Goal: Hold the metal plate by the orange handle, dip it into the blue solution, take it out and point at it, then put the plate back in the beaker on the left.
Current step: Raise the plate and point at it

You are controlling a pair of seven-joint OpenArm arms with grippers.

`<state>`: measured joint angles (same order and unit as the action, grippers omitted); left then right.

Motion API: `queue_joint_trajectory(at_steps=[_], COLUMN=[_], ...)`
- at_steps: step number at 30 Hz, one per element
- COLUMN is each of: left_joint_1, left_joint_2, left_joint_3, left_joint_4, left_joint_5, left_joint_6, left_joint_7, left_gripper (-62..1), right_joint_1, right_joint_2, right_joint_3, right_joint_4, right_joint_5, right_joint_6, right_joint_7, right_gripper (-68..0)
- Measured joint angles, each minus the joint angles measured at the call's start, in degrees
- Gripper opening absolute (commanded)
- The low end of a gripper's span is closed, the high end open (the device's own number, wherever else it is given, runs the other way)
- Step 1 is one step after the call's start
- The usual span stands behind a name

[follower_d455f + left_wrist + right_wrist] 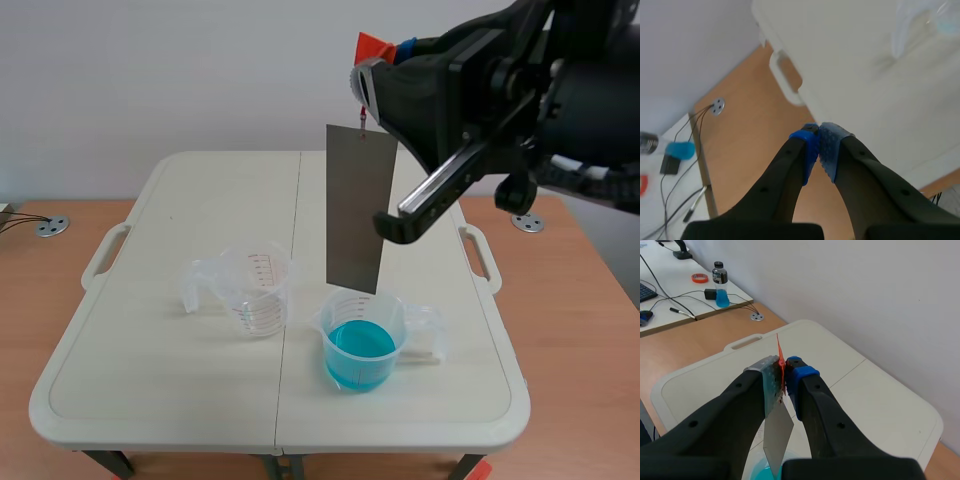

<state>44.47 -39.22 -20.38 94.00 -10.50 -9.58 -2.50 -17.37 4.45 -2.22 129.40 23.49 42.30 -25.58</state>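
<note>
The plate (360,210) hangs upright from its orange handle (372,45), which is pinched in the closed right gripper (782,371). Its lower edge sits directly over the blue beaker (362,345). The clear beaker (258,290) stands just left of that on the surface (150,330). The left gripper (819,137) is closed on nothing, out past the surface's edge.

My right gripper (785,376): black fingers, one pad bright blue, other grey, speckled. My left gripper (818,145): black; pads (830,146) blue, dotted. Metal plate (360,208): plain dull grey. Orange handle (372,46): vivid orange-red. Blue solution (358,343): bright turquoise; its beaker (422,322) clear. Left beaker (258,292): clear, red scale marks. Folding table (150,350): cream. Desk (580,300): light wood-brown. Wall (150,70): white.
</note>
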Motion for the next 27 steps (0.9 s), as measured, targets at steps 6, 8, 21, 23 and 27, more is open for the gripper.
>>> queue_joint_trajectory(at_steps=[6, 8, 21, 23, 27], left_joint_1=[13.1, 16.5, 27.8, 29.1, 30.8], left_joint_2=[0.0, 0.0, 0.0, 0.0, 0.5], left_joint_3=[-3.7, -3.7, -3.6, -3.6, -3.5], left_joint_4=[-0.2, -0.8, -6.2, -6.7, -7.0], left_joint_5=[0.0, 0.0, 0.0, 0.0, 0.0], left_joint_6=[3.1, 2.9, 2.5, 2.5, 2.3], left_joint_7=[-0.4, -0.4, -0.4, -0.4, -0.3], left_gripper=[-57.5, -57.5, -57.5, -57.5, -57.5], right_joint_1=[0.1, 0.5, 0.7, 0.7, 0.7], right_joint_2=[0.0, 0.0, 0.0, 0.0, 0.0], right_joint_3=[0.0, 0.0, 0.0, 0.0, 0.0], right_joint_4=[0.0, 0.0, 0.0, 0.0, 0.0], right_joint_5=[0.0, 0.0, 0.0, 0.0, 0.2], right_joint_6=[0.0, 0.0, 0.0, 0.0, 0.0], right_joint_7=[0.0, 0.0, 0.0, 0.0, 0.3], right_gripper=[-66.0, -66.0, -66.0, -66.0, -66.0])
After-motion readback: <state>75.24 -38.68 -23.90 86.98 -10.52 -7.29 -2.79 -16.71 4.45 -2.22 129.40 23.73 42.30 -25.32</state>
